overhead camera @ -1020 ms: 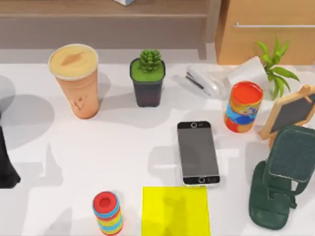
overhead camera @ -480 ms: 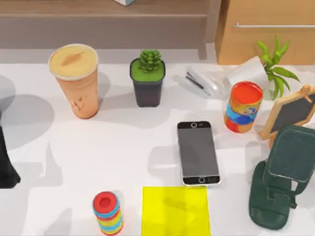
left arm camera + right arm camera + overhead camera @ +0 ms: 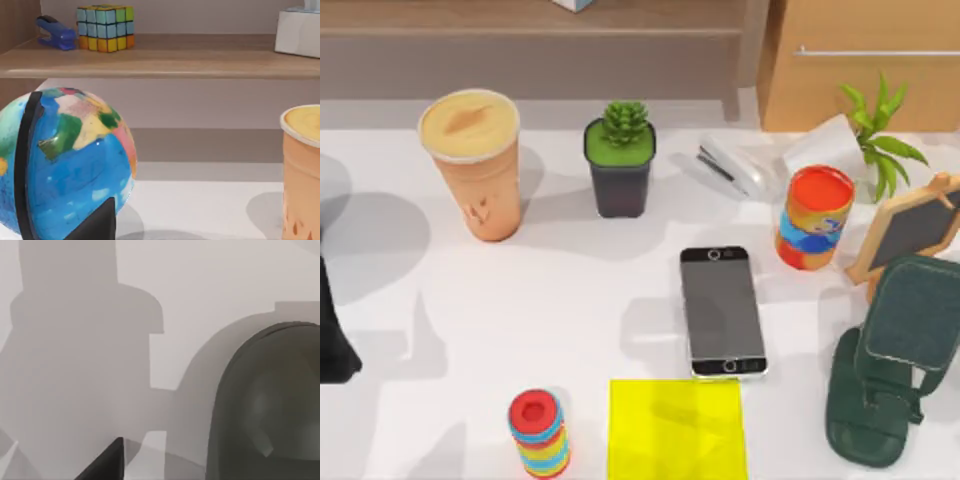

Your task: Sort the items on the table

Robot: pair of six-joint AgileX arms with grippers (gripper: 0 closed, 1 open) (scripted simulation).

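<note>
- Three items are to be sorted on the white worktop (image 3: 600, 290): a smartphone, a coffee cup and a mouse
- The smartphone (image 3: 722, 310) lies flat, screen up, a little right of centre in the top view, its lower end just above the upper right corner of a yellow mat (image 3: 677, 428)
- The coffee cup (image 3: 475, 160) stands upright at the upper left of the top view, left of a potted succulent (image 3: 620, 165) and apart from it
- The mouse (image 3: 270, 405) is a dark rounded body on the worktop at the lower right of the right wrist view, close to the right gripper (image 3: 107, 462)
- A dark green phone stand is at the lower right of the top view, below a colourful can (image 3: 813, 218); I cannot tell whether the right gripper is open or closed, or whether it holds anything
- The left arm (image 3: 332, 340) sits at the left edge of the top view; the left gripper (image 3: 100, 222) faces a globe (image 3: 60, 160) and the cup, and its opening cannot be told either
- A stack of coloured rings (image 3: 539, 432) stands at the lower left of the top view, left of the mat
</note>
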